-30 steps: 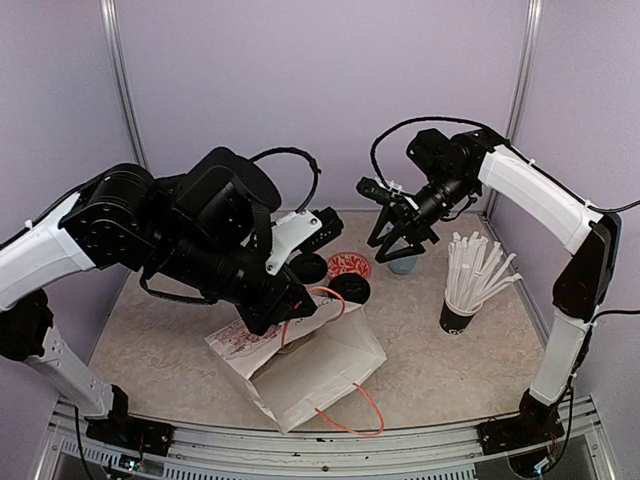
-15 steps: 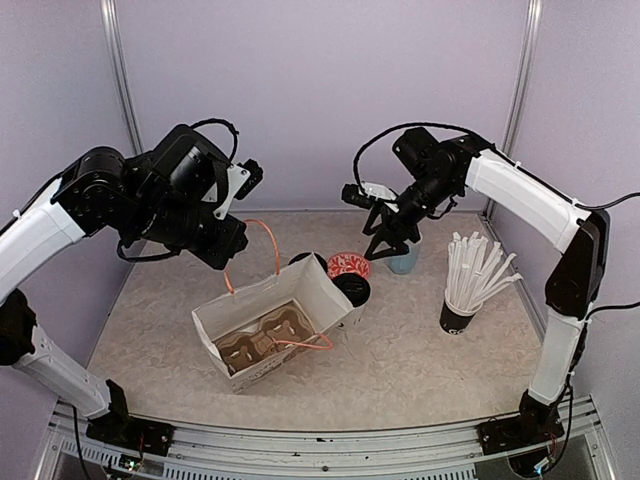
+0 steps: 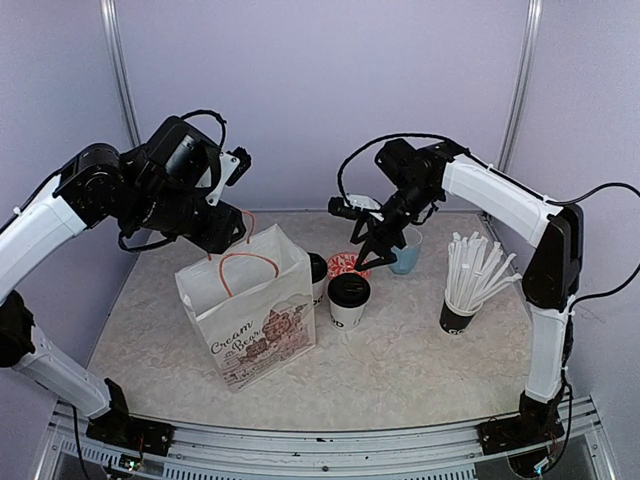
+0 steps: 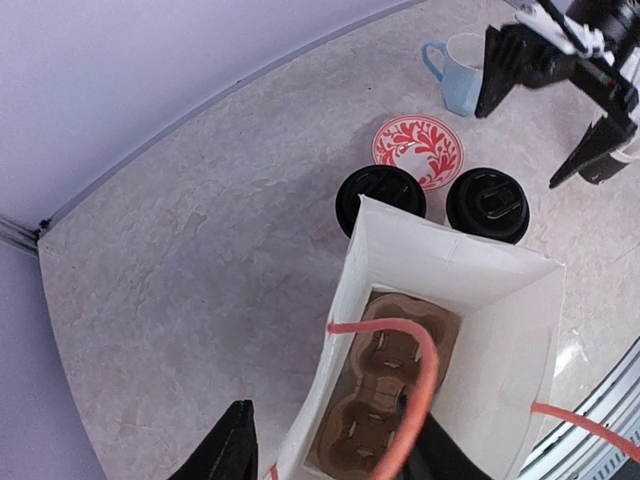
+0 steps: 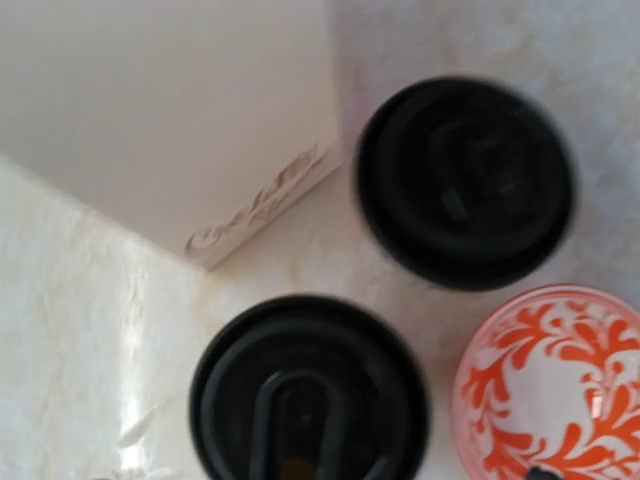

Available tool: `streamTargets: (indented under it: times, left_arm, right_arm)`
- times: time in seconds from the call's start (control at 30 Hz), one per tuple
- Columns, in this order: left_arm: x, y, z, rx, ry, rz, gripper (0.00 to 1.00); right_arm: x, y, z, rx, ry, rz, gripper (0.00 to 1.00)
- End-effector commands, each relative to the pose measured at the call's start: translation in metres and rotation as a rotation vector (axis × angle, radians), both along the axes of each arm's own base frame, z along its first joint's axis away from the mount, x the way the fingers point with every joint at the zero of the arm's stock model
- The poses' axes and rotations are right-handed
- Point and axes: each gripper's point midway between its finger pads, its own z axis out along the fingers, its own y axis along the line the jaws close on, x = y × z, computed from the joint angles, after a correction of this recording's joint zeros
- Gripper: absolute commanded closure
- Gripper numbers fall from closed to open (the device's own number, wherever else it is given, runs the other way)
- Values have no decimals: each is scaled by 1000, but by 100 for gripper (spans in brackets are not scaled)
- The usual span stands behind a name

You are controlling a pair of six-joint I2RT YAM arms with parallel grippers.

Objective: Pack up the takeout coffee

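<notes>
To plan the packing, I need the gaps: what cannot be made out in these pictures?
Top view: rear cup is mostly hidden behind the bag.
Left wrist view: cup carrier partly hidden by the bag wall and handle.
Right wrist view: both lids blurred, details unreadable.

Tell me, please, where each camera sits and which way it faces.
Top external: above, behind the bases, looking down on the table; left arm, right arm show.
Left wrist: over the paper bag, looking into it; left end effector at bottom.
Right wrist: straight down on two black lids; own body barely shows.
All show both lids.
</notes>
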Motion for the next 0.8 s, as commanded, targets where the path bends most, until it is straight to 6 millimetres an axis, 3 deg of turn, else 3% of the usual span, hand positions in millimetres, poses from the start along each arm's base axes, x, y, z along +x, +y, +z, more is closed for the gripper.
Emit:
streamTargets:
  times: [0.0,0.17,0.43,0.77]
  left_arm:
    - [2,10,20,-57,-77,27,50]
    - [3,20,25,-81,-123,62,37]
    - [2,23,31,-135,-139,85,35]
    - [-2,22,34,-175,-139,68,32]
  right_arm:
    - [-24,-1,-24,-125,-14,76,14]
    - [-30,-4,-48,-220,-17,102,14]
    - [-21,-1,-67,-288,-51,83,14]
    - [-18,6,-75,-295,-51,71,14]
